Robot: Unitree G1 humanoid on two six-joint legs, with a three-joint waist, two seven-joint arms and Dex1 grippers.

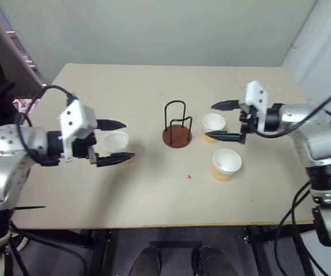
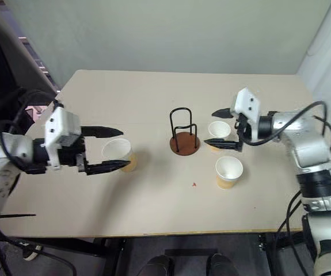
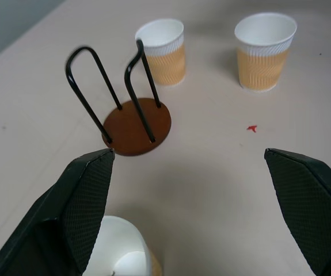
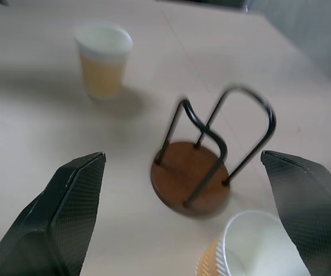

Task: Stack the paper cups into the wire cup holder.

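Between the spread fingers of each gripper, left (image 1: 114, 141) and right (image 1: 227, 121), an upright paper cup (image 1: 114, 140) is standing ungrasped; wire cup holder (image 1: 177, 127) is sitting at three o'clock from the left.

We see a pale tabletop (image 1: 153, 195) carrying the wire cup holder (image 1: 177, 126) at centre, one paper cup (image 1: 115, 142) at nine o'clock, another cup (image 1: 213, 126) at three, a third cup (image 1: 225, 164) at four.
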